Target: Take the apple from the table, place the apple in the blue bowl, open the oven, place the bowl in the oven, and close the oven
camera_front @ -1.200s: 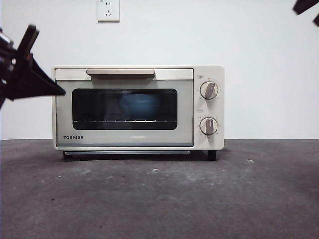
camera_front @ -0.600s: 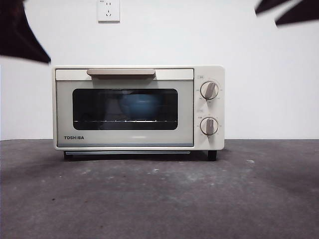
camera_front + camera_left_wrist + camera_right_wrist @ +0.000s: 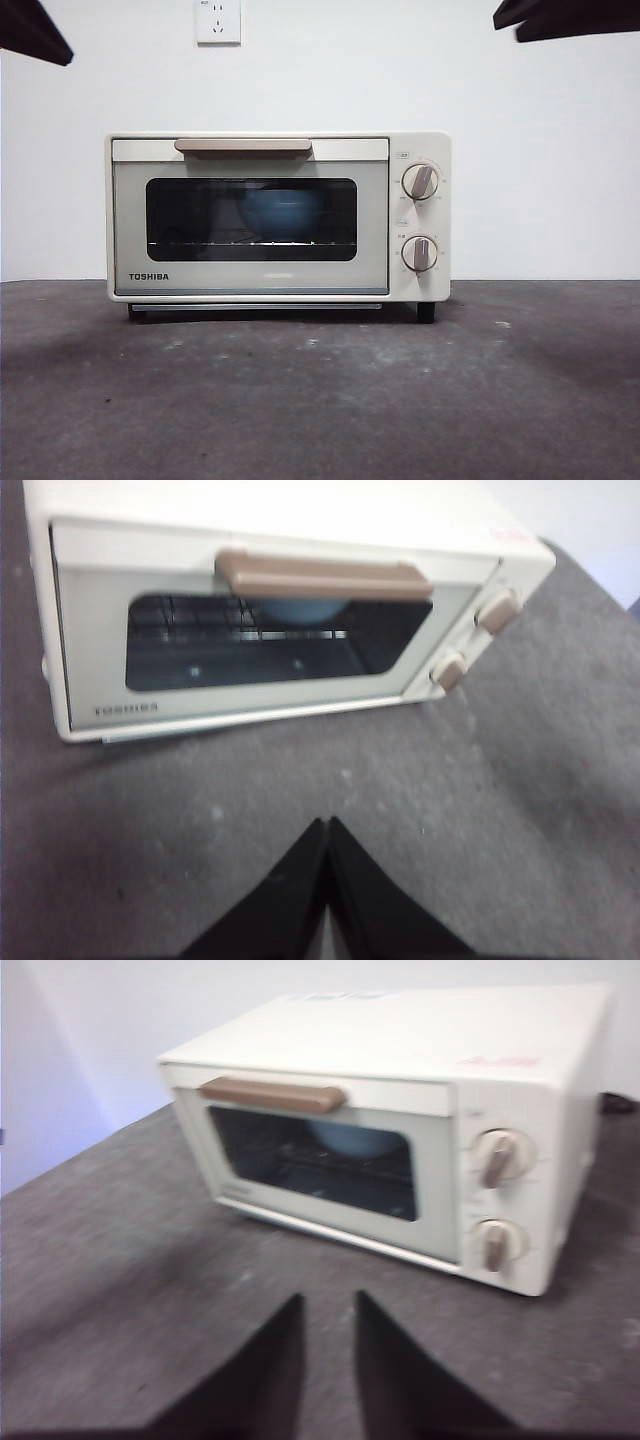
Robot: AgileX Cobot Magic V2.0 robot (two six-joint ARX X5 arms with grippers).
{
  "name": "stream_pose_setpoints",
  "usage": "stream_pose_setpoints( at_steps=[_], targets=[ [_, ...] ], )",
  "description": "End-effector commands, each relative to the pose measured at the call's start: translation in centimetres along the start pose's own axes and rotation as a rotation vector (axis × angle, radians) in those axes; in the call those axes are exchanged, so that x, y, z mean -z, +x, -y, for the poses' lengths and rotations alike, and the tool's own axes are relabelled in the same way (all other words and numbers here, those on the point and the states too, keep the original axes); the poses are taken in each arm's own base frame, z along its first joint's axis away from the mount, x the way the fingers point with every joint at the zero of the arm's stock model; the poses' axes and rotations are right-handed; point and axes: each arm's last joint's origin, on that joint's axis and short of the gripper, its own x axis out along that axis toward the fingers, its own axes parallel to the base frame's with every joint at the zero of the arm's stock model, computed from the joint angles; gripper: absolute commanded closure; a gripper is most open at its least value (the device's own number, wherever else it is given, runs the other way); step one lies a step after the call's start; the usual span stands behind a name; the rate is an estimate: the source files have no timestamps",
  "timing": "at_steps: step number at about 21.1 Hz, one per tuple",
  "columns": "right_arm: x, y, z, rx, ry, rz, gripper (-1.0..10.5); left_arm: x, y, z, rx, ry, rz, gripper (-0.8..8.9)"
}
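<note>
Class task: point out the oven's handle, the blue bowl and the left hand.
oven handle point(image 3: 243, 146), front view, middle of the bar.
blue bowl point(image 3: 283, 215), front view, its wall behind the glass.
left hand point(image 3: 327, 832), left wrist view, between its fingertips.

This looks like a bare robot test room or lab rather than a lived-in kitchen: a single cream toaster oven point(image 3: 278, 217) stands alone at the middle of a dark grey, scuffed bench point(image 3: 320, 400), with no cupboards, sink or worktop fittings around it. Behind it rises a plain white wall point(image 3: 540, 150) whose only feature is a white power socket point(image 3: 217, 20) at about 12 o'clock above the oven. Black robot arm tips show at 10 o'clock point(image 3: 35, 30) and 2 o'clock point(image 3: 565, 18), which marks it as a robot workstation.
</note>
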Motion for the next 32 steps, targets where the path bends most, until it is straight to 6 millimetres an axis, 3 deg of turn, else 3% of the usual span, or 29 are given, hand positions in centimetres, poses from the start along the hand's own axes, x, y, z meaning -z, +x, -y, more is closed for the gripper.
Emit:
stream_pose_setpoints(
  at_steps=[1, 25, 29, 32],
  targets=[
    [0.1, 0.1, -0.3, -0.073, -0.011, -0.015, 9.4, -0.3, -0.7, 0.5, 0.013, 0.022, 0.019, 8.07],
    [-0.1, 0.1, -0.1, 0.011, -0.011, 0.012, 9.4, -0.3, -1.3, 0.6, 0.018, 0.033, 0.034, 8.06],
    [-0.1, 0.1, 0.0, 0.021, -0.011, 0.015, 9.4, -0.4, -1.2, 0.6, 0.009, 0.180, 0.059, 8.06],
    [-0.1, 0.1, 0.0, 0.024, -0.011, 0.015, 9.4, -0.9, -1.7, -0.1, -0.106, 0.232, 0.160, 8.06]
  ],
)
